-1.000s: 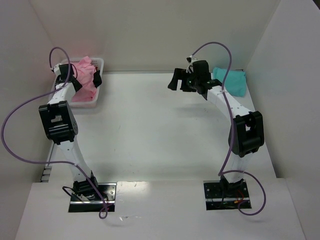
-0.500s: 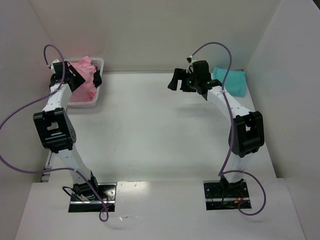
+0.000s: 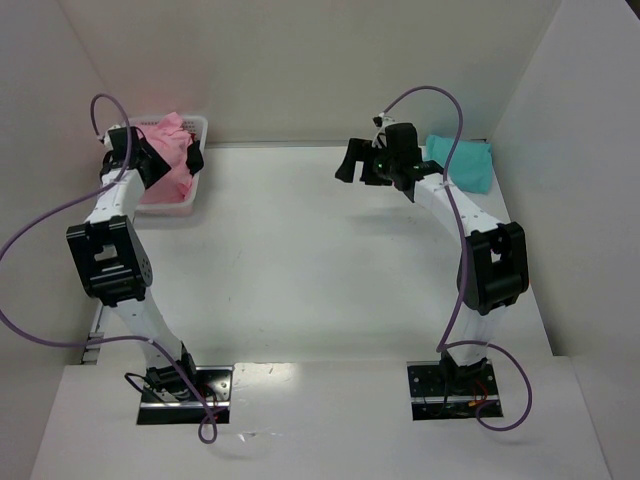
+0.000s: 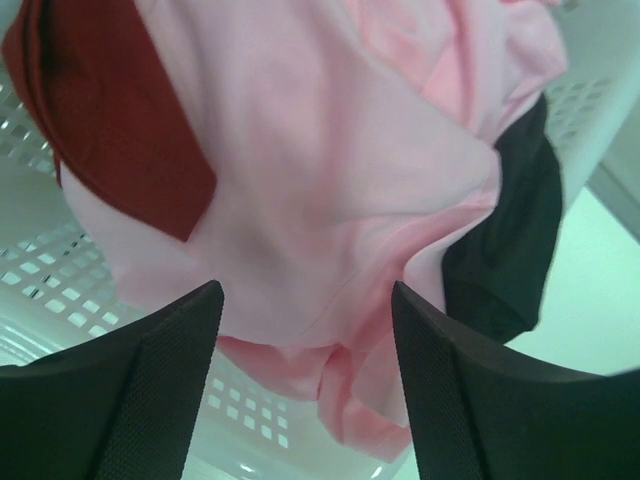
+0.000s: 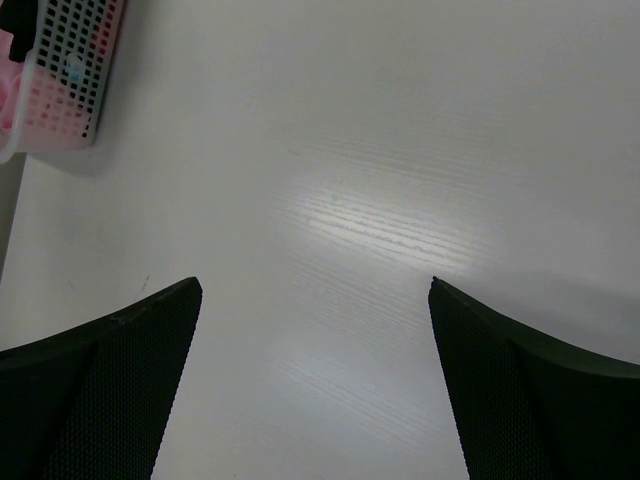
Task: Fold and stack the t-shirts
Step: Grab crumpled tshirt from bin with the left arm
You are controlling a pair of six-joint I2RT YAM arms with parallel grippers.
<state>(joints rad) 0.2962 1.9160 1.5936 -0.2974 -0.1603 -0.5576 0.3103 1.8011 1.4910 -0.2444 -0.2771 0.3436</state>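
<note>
Laundry sat heaped and unfolded as the left tool hung over a white lattice basket, its jaws spread wide and closed on nothing. A light pink t-shirt lay crumpled in the basket directly ahead of those jaws and close to them, though no cloth was pinched between them. A dark red t-shirt was tucked against the pink one, ahead and to that tool's left. A darker garment, its colour hard to judge, lay to the tool's right. Across the table, the right tool hovered fully open and empty, with only bare surface beneath its jaws. A teal t-shirt lay behind that tool, folded flat in the table's far corner on its outer side. Judged from the scene, the job looked barely begun, with no stack in sight and most shirts yet to leave the basket. What appeared to be left was nearly everything: lifting out the pink shirt, spreading and folding it, then doing the same for the rest and piling them up.
</note>
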